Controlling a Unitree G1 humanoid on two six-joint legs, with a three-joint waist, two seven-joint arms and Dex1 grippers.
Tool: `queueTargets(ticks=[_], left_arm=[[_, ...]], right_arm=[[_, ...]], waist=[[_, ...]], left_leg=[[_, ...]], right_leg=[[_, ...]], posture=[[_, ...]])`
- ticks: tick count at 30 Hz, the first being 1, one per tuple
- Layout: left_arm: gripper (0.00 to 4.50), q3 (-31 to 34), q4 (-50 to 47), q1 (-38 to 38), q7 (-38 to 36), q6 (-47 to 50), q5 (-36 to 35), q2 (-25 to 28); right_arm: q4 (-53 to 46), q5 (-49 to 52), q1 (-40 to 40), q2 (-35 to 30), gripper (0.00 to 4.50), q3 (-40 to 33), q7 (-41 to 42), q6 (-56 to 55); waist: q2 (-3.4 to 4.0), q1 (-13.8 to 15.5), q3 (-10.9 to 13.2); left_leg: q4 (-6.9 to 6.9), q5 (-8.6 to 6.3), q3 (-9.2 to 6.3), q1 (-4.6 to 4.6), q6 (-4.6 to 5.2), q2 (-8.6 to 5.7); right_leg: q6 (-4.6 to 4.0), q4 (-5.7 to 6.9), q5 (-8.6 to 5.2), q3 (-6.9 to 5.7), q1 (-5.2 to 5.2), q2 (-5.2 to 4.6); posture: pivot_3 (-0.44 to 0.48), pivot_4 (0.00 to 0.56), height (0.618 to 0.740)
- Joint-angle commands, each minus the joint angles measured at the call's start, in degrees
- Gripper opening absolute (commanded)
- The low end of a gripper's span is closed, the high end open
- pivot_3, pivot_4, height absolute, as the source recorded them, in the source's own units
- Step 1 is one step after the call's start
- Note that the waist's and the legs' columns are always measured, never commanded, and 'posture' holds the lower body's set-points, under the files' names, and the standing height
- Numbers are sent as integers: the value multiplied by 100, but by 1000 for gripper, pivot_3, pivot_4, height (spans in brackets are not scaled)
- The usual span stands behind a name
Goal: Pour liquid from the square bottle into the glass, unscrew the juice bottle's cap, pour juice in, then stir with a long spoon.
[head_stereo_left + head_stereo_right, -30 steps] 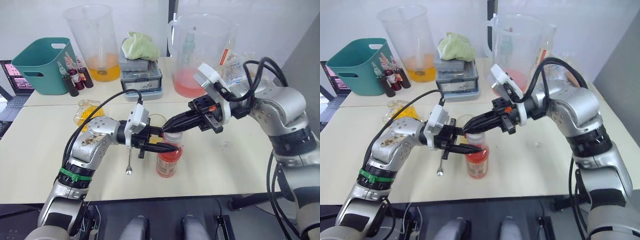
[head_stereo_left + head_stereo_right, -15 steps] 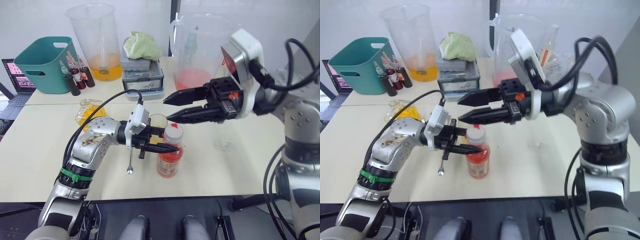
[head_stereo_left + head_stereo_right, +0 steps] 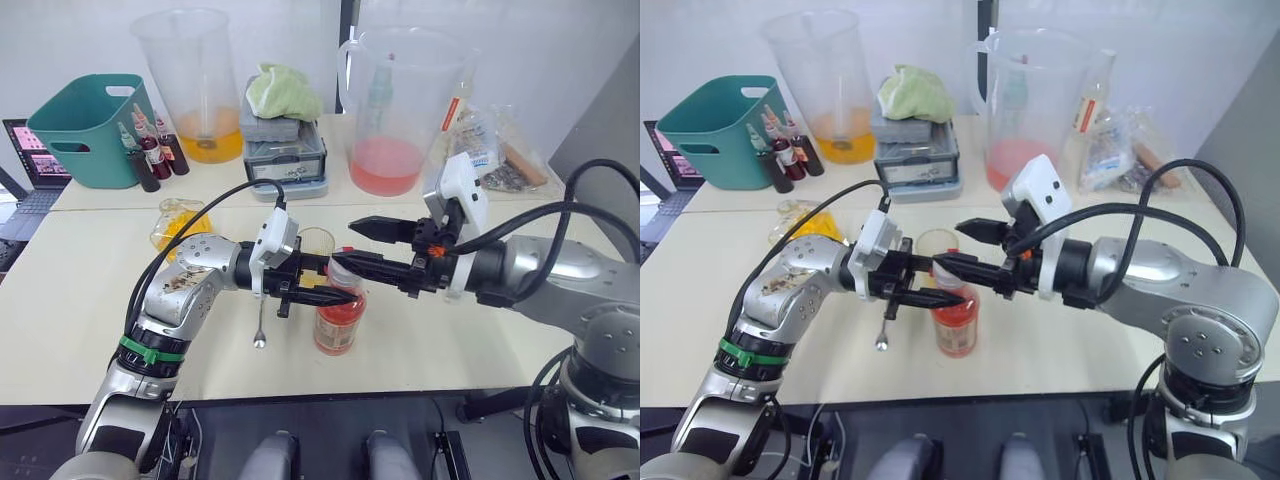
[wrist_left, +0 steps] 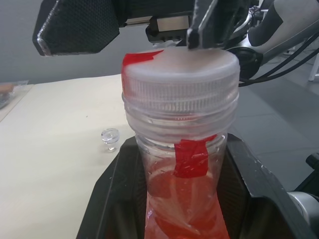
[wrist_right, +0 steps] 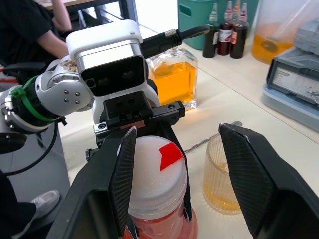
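Observation:
The juice bottle (image 3: 337,322) stands upright on the table with pinkish-red juice (image 4: 174,199) inside and its white cap (image 4: 182,69) on. My left gripper (image 3: 345,293) is shut on the bottle just under the cap. My right gripper (image 5: 177,128) is open, level with the cap (image 5: 157,172), one finger close beside it. Just behind the bottle is the glass (image 5: 223,179), with yellow-orange liquid in its bottom. The square bottle (image 3: 178,222) sits further left. The long spoon (image 3: 259,325) lies on the table under my left forearm.
A teal bin (image 3: 85,130), small dark dropper bottles (image 3: 150,152), two big jugs (image 3: 195,90) (image 3: 395,110) and a grey box (image 3: 285,155) with a green cloth line the back. A small clear stopper (image 3: 452,290) lies to the right. A person (image 5: 30,30) sits off to the left.
My right gripper was shut beside the cap, then opened and lifted away. It has now come back down level with the cap, jaws open. The left gripper and the bottle have stayed put.

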Motion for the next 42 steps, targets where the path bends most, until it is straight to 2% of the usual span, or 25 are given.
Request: queueTargets(ticks=[1, 5, 8, 10, 11, 22, 31, 38, 40, 42], left_arm=[[1455, 8, -57, -13, -43, 2, 17, 33], [1455, 4, -38, -28, -61, -7, 24, 29], [1455, 6, -27, -33, -60, -16, 31, 24], [1455, 7, -23, -34, -57, -25, 36, 20], [1455, 8, -21, -35, -55, -28, 38, 18], [1455, 5, -17, -19, -40, -44, 54, 8], [1455, 15, -12, -10, -40, -54, 64, 22], [1455, 37, -5, -7, -40, -67, 75, 52], [1455, 42, 6, -16, -42, -71, 81, 61], [1455, 37, 28, -33, -50, -85, 95, 63]], right_arm=[[-124, 556, 39, -133, 2808, -5, -290, -22], [-74, 881, -53, -234, 2808, 59, -498, -242], [-70, 1043, -45, -391, 3623, 125, -555, -300], [-70, 1087, -23, -464, 4339, 201, -592, -321], [-57, 1093, -17, -483, 4484, 237, -629, -343], [41, 1114, 38, -632, 4484, 440, -806, -668], [27, 1124, 97, -710, 1689, 557, -810, -836], [60, 1018, 97, -766, 1635, 667, -685, -941], [142, 816, 2, -820, 1635, 769, -328, -982], [279, 429, -103, -957, 1635, 942, 514, -1157]], waist=[[0, -2, 0], [0, -2, 0], [0, -2, 0], [0, -2, 0], [0, -2, 0], [0, -2, 0], [0, -1, 0], [0, -1, 0], [0, -1, 0], [0, -2, 0]], left_leg=[[0, 0, 0, 0, 0, 0], [0, 0, 0, 0, 1, 0], [0, 0, 0, 0, 1, 0], [0, 0, 1, 0, 1, -1], [0, 0, 1, 0, 1, 0], [0, 0, 1, -1, 1, 0], [0, 0, 2, 0, 2, 0], [0, 0, 2, 0, 2, 0], [0, 0, 2, 0, 2, 1], [0, 0, 3, 1, 2, 0]], right_leg=[[0, 0, 0, 0, 1, 0], [0, -1, 0, -1, 3, 0], [0, -2, 0, -1, 3, 0], [0, -3, 0, -1, 3, 0], [0, -3, 0, -1, 3, 0], [0, -4, 0, -1, 3, 1], [0, -4, 0, -1, 4, 1], [0, -6, 0, -1, 4, 1], [0, -6, 0, -1, 5, 1], [0, -6, 0, -2, 6, 2]], posture=[[0, 150, 740], [0, 150, 740], [0, 150, 740], [0, 150, 740], [0, 150, 740], [0, 150, 740], [0, 150, 740], [0, 150, 740], [0, 150, 740], [0, 150, 740]])
